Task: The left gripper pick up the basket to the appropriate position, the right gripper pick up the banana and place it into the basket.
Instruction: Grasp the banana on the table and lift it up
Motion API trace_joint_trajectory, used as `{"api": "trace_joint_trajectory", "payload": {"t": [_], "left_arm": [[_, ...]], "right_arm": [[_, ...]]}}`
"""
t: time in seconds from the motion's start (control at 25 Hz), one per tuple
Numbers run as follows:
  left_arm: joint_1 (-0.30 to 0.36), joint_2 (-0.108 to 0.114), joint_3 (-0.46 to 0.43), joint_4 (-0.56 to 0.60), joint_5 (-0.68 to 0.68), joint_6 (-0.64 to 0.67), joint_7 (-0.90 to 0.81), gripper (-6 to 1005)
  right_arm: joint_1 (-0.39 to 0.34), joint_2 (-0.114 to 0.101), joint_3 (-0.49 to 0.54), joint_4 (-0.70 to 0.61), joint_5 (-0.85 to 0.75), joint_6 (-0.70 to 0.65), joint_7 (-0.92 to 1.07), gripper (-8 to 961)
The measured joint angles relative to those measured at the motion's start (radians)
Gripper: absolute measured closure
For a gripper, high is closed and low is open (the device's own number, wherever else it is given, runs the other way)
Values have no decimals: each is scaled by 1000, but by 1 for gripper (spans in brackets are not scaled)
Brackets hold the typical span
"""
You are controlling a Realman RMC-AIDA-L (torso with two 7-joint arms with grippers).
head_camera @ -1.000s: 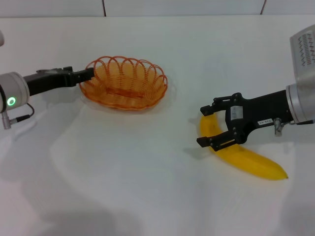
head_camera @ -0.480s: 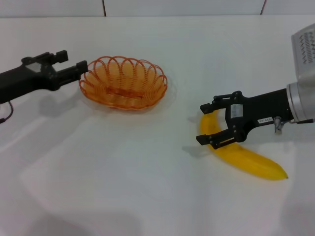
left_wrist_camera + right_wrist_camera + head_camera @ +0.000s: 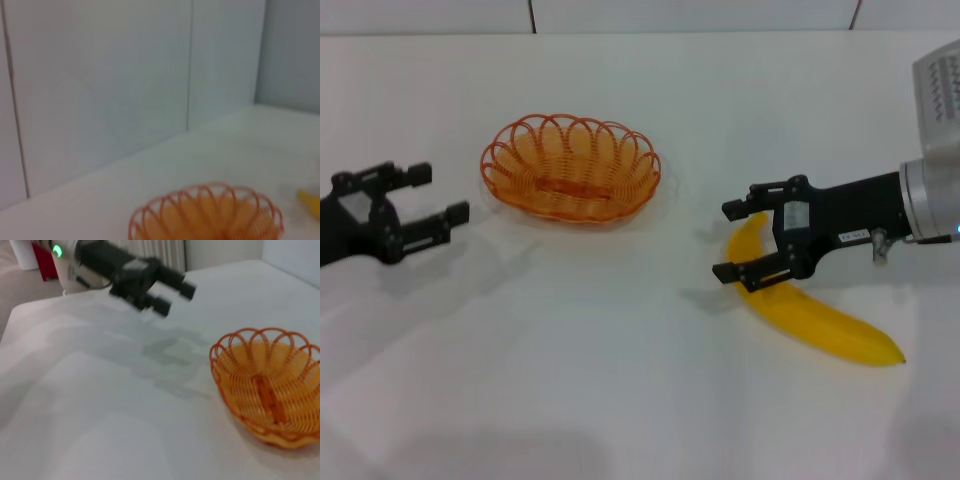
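Note:
The orange wire basket (image 3: 570,168) sits on the white table at the back left of centre, empty. My left gripper (image 3: 438,192) is open and empty, a short way to the left of the basket and clear of its rim. The yellow banana (image 3: 820,322) lies on the table at the right. My right gripper (image 3: 725,240) is open, with its fingers on either side of the banana's upper end. The left wrist view shows the basket (image 3: 207,215) and a banana tip (image 3: 310,202). The right wrist view shows the basket (image 3: 265,390) and the left gripper (image 3: 165,295).
The white table (image 3: 620,380) stretches bare in front of and between both arms. A white tiled wall (image 3: 620,15) runs along the table's back edge.
My left gripper has drawn back to the left from the basket's rim and now stands open. The basket has not moved. My right gripper has shifted slightly up and left over the banana.

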Motion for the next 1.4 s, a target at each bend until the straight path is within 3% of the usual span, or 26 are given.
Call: {"api": "trace_joint_trajectory", "payload": {"t": [0.32, 0.56, 0.8, 1.0, 1.4], "left_arm": [[33, 1, 5, 4, 29, -3, 52, 266], [34, 1, -1, 3, 26, -6, 54, 266], [35, 1, -2, 0, 28, -20, 56, 266], [33, 1, 3, -2, 30, -43, 56, 266], [29, 0, 8, -4, 31, -55, 52, 266]], "right_arm": [[-34, 11, -25, -142, 16, 3, 131, 70], [-132, 13, -190, -437, -6, 2, 384, 81], [-209, 12, -335, -673, -140, -8, 616, 91], [-216, 12, -407, -706, -245, -22, 714, 100], [-188, 10, -446, -634, -288, -28, 730, 118]]}}
